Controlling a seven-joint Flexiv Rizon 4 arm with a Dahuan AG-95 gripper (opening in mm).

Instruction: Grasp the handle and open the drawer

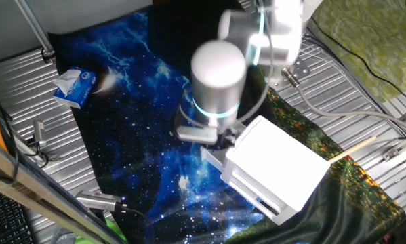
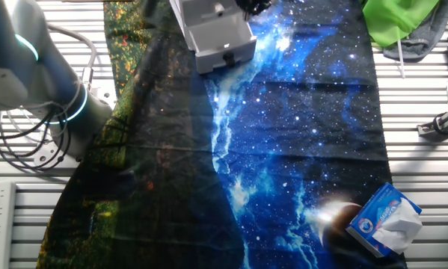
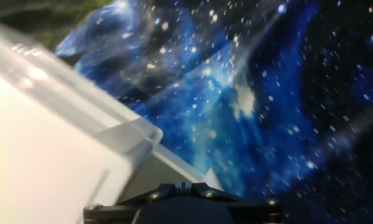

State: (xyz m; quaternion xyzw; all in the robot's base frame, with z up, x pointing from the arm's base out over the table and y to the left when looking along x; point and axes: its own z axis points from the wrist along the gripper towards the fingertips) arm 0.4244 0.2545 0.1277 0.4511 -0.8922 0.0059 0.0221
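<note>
The white drawer unit (image 1: 277,166) stands on the starry cloth. Its lower drawer (image 2: 222,37) is pulled out, with the tray open to view. The handle (image 2: 227,57) is a tiny knob on the drawer's front face, with nothing on it. My gripper (image 2: 250,6) is a dark shape at the frame's top edge, beside the pulled-out drawer and apart from the knob. In one fixed view the gripper (image 1: 223,140) sits under the arm's wrist, next to the drawer's front (image 1: 213,158). The hand view shows the drawer's corner (image 3: 136,134) and my dark fingers.
A blue tissue pack (image 1: 74,87) lies on the cloth, far from the unit, and also shows in the other fixed view (image 2: 384,219). A green cloth (image 2: 399,19) lies off the starry cloth. A wooden stick (image 1: 355,148) and cables lie on the slatted metal table (image 1: 26,88).
</note>
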